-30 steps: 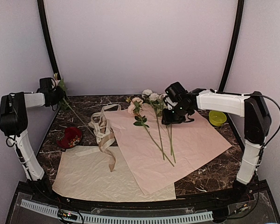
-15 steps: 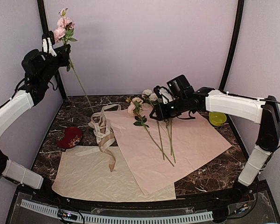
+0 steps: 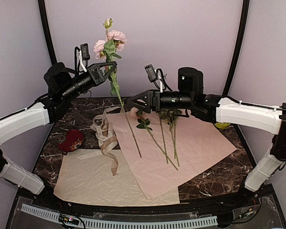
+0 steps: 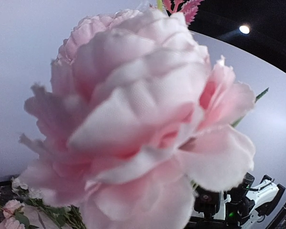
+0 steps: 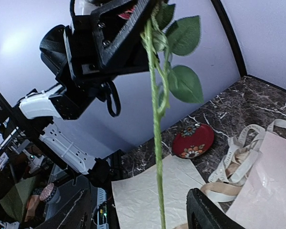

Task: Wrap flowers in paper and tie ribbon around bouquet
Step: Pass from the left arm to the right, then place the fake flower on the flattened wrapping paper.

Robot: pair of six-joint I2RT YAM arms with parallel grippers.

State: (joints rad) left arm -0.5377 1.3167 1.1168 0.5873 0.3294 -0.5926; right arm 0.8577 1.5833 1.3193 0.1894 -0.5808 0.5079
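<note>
Top external: rose [image 3: 115, 40] raised, stem end over paper [image 3: 200, 143] near left edge
Left gripper [image 3: 109, 68]: clamped on rose stem
Right gripper [image 3: 132, 101]: fingers apart beside stem
Flowers [image 3: 158, 131]: on paper, bare sheet to left

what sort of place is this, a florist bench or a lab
Most likely a robot lab cell, not a florist: plain lilac walls box in a marble table, a white left arm and right arm are bolted at its near edge, and pink paper and roses lie as props.
</note>
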